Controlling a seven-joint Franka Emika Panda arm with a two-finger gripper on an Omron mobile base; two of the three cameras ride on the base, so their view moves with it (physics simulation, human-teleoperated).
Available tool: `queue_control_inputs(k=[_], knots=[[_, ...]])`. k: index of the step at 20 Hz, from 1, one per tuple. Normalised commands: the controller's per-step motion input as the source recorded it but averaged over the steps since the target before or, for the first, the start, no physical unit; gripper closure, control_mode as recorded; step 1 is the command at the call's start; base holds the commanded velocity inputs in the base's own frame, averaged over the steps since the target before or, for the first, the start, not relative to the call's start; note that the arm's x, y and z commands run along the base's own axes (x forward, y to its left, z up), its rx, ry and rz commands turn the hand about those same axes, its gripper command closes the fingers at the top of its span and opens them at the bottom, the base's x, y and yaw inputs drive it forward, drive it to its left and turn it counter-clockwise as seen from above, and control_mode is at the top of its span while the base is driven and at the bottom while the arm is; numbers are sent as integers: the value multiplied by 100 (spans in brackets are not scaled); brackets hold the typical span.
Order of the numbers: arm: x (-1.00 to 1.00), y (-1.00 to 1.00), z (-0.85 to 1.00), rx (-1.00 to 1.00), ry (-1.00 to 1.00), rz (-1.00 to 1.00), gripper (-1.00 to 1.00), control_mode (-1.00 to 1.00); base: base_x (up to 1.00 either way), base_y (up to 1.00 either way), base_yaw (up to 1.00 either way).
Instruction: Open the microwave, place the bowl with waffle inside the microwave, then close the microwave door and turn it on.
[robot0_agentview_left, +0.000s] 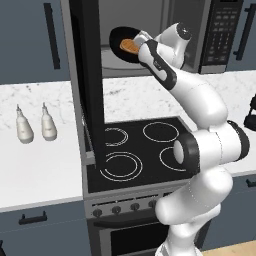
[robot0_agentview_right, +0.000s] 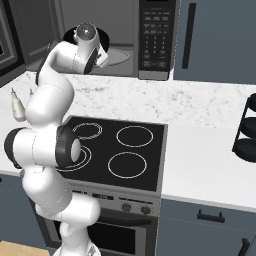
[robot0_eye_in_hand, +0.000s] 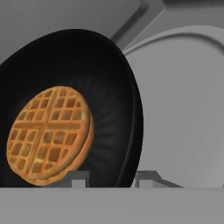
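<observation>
I look at a kitchen with dark blue-grey cabinets and a white marble surface (robot0_agentview_left: 45, 170) on both sides of a black stove (robot0_agentview_left: 140, 150) with four rings. Above the stove is the microwave (robot0_agentview_right: 125, 35); its door (robot0_agentview_left: 90, 85) is swung fully open toward me, and in the left base view I see it edge-on as a tall dark panel that covers part of the stove.

My tool (robot0_eye_in_hand: 107, 178) is open around the rim of the black bowl (robot0_eye_in_hand: 118, 87), one finger on each side of the rim. The bowl is tilted steeply, and the golden waffle (robot0_eye_in_hand: 50, 133) lies against its inner wall. The bowl is inside the microwave, in the grey cavity, and the round glass turntable (robot0_eye_in_hand: 183, 105) is beneath it.

On the surface to the left stand two white bottles (robot0_agentview_left: 35, 125), well apart from the stove. At the right edge there is a dark tiered rack (robot0_agentview_right: 247, 125).
</observation>
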Motion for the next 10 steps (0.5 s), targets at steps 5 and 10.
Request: queue_control_inputs(k=[5, 10], knots=[[0, 0, 0, 0, 0, 0, -100, -100, 0, 0, 0], [0, 0, 0, 0, 0, 0, -100, -100, 0, 0, 0]])
